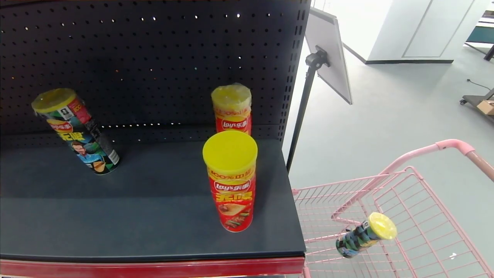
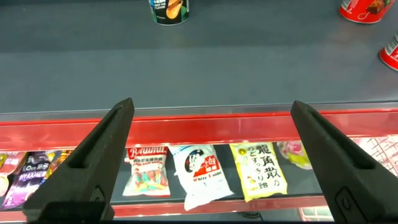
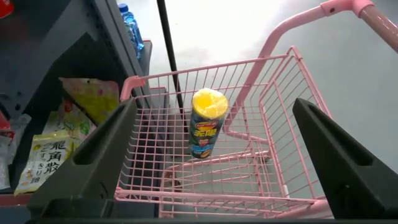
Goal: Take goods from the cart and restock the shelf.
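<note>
Pink cart: standing to the right of the shelf, its wire basket carrying one can.
Cart can: dark wrapper, yellow lid – standing on end on the basket's wire floor, close to the inner wire divider.
Shelf: dark board with a red front edge and a perforated dark back panel, carrying three cans.
Near red can: standing upright with a yellow lid, right of the board's middle and towards the front edge.
Far red can: standing right behind the near one, close to the back panel.
Dark shelf can: sitting far left on the board, well apart from both red cans.
Left gripper: hanging in front of the shelf's red edge, jaws spread wide and gripping nothing.
Right gripper: hanging above the cart basket, jaws spread wide and gripping nothing – the cart can is showing between them, farther below and untouched.
Snack bags: lying in a row on the lower shelf under the red edge.
Sign board: sitting tilted on a black stand, just past the shelf's far right corner.
</note>
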{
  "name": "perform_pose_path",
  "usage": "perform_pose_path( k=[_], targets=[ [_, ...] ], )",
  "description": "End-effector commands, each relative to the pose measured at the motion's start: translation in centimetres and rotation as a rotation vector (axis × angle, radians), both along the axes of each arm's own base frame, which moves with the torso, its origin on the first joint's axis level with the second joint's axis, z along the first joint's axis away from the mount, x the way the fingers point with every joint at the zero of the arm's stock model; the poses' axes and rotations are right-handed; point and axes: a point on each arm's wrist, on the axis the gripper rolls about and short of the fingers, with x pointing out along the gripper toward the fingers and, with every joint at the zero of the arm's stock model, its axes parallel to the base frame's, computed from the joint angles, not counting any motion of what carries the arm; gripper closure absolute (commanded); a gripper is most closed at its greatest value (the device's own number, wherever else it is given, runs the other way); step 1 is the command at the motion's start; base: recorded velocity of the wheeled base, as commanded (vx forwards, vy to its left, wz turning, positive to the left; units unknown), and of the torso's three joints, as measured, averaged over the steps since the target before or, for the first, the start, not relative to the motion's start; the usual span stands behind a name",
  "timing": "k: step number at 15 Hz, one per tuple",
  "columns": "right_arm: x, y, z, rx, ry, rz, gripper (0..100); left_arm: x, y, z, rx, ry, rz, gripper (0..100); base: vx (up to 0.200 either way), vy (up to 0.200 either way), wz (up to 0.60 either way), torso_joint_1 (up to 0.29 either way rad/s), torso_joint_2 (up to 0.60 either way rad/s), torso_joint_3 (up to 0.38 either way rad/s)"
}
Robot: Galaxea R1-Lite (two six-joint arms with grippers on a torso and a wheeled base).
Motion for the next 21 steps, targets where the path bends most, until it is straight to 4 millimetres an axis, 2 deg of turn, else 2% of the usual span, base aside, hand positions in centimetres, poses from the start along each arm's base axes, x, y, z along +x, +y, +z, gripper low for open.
perform_pose_path(
  k=[1,7,21],
  targets=[
    [0.01,0.0,0.0,0.0,0.001,0.0,0,0.0,0.0,0.0,0.001,0.0,0.001,0,0.0,-0.2,0.0,-0.002,0.0,0.002],
    [0.01,0.0,0.0,0.0,0.001,0.0,0,0.0,0.0,0.0,-0.001,0.0,0.001,0,0.0,-0.2,0.0,0.001,0.0,0.005],
    [0.01,0.0,0.0,0.0,0.001,0.0,0,0.0,0.0,0.0,-0.004,0.0,-0.001,0,0.0,0.0,0.0,0.0,0.0,0.0]
  ],
)
